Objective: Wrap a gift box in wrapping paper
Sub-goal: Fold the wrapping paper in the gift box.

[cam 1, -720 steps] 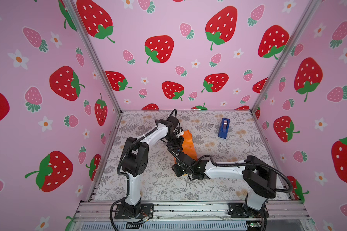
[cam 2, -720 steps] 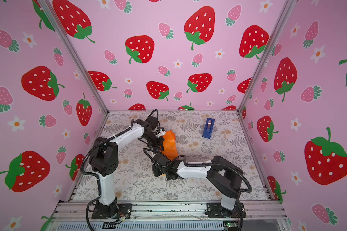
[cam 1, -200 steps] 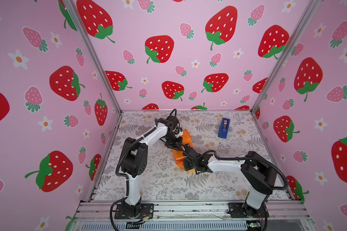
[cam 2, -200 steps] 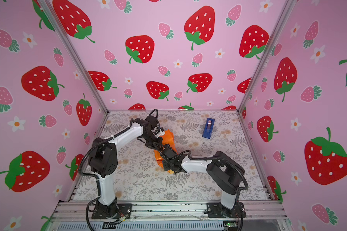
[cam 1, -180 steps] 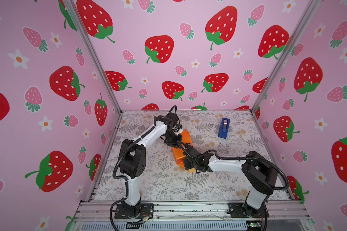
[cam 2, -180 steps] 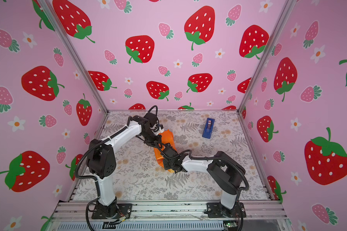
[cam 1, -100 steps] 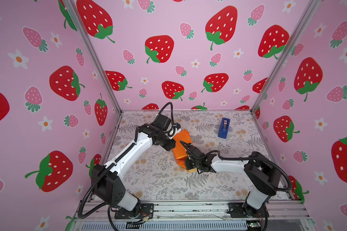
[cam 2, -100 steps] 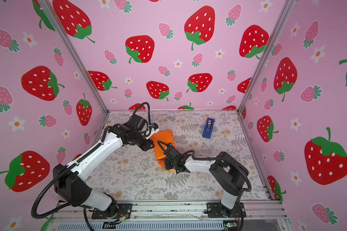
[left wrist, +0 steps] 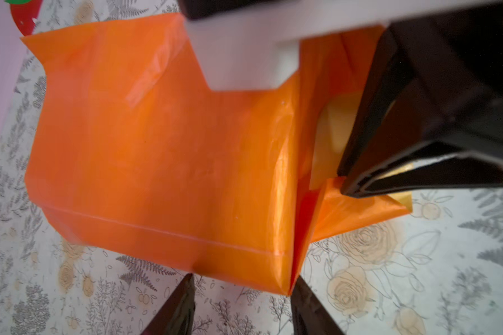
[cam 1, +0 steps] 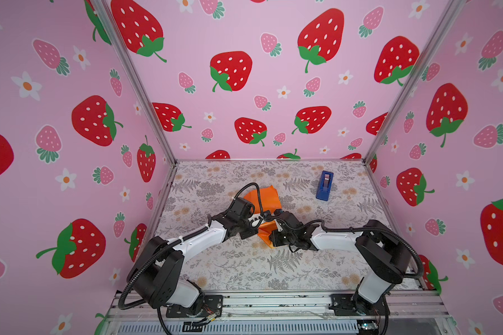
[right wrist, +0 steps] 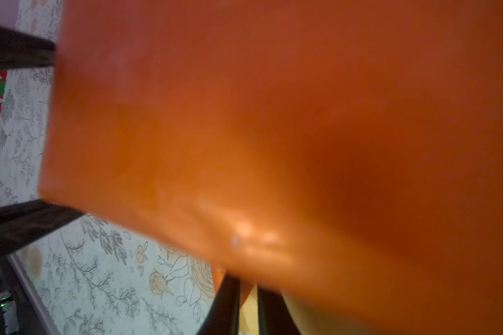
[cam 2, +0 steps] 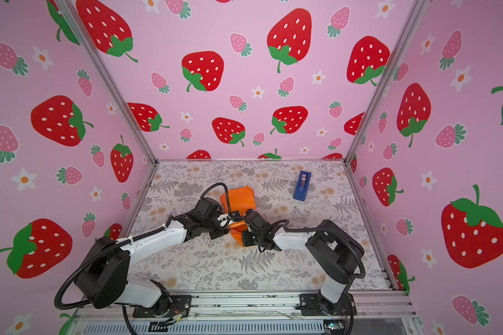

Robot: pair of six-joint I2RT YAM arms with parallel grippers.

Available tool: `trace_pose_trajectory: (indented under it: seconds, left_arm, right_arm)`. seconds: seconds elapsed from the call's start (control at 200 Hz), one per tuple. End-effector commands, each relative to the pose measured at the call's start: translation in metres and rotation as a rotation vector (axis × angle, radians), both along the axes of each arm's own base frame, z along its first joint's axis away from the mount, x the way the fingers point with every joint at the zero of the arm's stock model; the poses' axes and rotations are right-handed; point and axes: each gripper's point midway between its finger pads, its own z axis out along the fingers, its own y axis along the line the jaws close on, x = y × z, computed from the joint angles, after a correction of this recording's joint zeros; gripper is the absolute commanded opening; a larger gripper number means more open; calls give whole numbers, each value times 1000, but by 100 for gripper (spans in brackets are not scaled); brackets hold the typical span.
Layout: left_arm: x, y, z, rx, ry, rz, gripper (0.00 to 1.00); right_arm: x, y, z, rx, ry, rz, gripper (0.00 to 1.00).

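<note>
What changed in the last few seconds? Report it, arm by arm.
The left gripper let go of the wrapping paper, opened and pulled back toward its base. The right gripper is closing on the paper's near flap. The tape dispenser has not moved.

The wrapping paper [cam 1: 264,197] (orange, folded up) lies mid-table [cam 1: 230,269]. The left gripper [cam 1: 257,223] and right gripper [cam 1: 272,223] meet over its near end. A blue tape dispenser [cam 1: 324,185] stands well apart, to the paper's right and farther back.

Left arm [cam 1: 198,240], right arm [cam 1: 334,240] hem wrapping paper [cam 1: 263,197] mid-table; front table [cam 1: 244,269] free; tape dispenser [cam 1: 324,185] well apart.
</note>
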Motion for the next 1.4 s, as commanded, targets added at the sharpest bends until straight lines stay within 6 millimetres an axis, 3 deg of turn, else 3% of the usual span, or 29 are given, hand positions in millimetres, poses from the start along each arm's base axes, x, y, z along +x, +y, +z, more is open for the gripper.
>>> trace_pose_trajectory:
  seconds: [0.0, 0.23, 0.32, 0.415, 0.5, 0.695, 0.77, 0.986, 1.186, 1.391]
  left_arm:
    - [-4, -24, 15, -23, -126, -177, 57]
    - [-4, -23, 15, -23, -123, -164, 59]
    - [-5, -23, 13, -26, -117, -157, 59]
    - [0, -19, 6, 2, -125, -128, 60]
    - [2, -18, 3, 9, -124, -120, 59]
    - [6, -19, 1, 16, -117, -114, 55]
    - [6, -20, 1, 13, -110, -111, 55]
    - [6, -17, -4, 29, -104, -103, 54]
    - [4, -14, -7, 41, -96, -99, 54]
    - [3, -12, -9, 50, -90, -97, 54]
  right_arm:
    - [7, 11, 39, 130, -26, -7, 16]
    - [-5, -44, 51, 137, 36, -133, 21]
    - [-14, -52, 58, 210, 43, -148, 21]
    - [-20, -46, 71, 334, 40, -139, 14]
    - [-21, -39, 68, 363, 40, -143, 7]
    - [-14, 2, 63, 415, 43, -89, 1]
    - [-9, 15, 58, 410, 29, -88, 0]
    - [6, 28, 24, 347, 10, -132, 0]
    - [24, 17, -5, 236, -48, -212, 0]
    - [47, 4, -15, 151, -140, -288, 0]
